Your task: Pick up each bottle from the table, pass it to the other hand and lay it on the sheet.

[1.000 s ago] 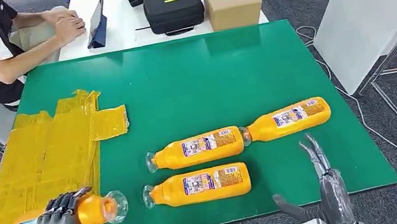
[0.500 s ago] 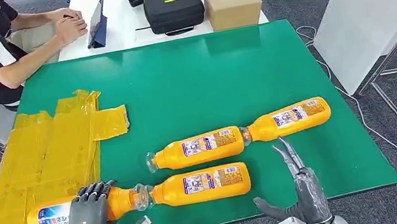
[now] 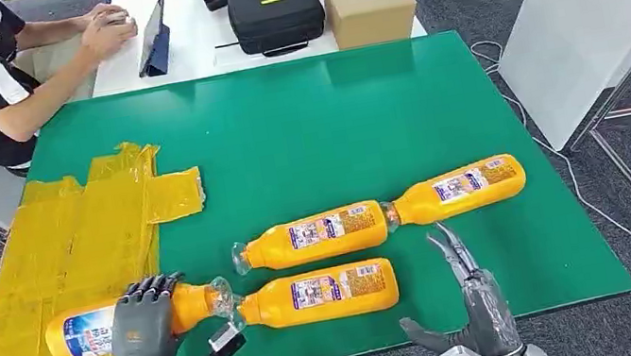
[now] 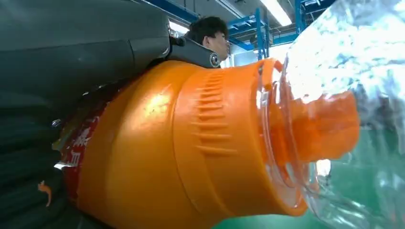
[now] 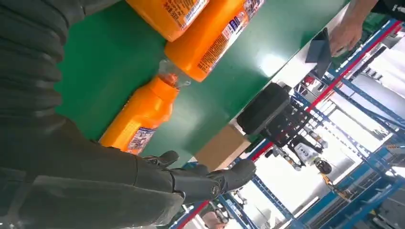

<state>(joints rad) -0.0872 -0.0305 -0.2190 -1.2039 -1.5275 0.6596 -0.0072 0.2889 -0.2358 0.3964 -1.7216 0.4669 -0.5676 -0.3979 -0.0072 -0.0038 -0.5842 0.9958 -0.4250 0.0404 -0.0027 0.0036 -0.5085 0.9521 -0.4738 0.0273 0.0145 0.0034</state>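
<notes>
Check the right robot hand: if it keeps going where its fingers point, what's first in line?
Likely the far-right bottle. The right robot hand is open, fingers aimed up-table toward its neck end; height above the mat is unclear.

A lab: blue racking (image 5: 367, 95), white worktables (image 3: 201, 19).

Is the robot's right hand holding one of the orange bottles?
No, the right hand hangs open near the table's front edge, fingers spread, touching no bottle.

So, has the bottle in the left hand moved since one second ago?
Yes. The held bottle moved away from the robot, further off the yellow sheet, and its cap end now lies near the nearest bottle on the table.
</notes>
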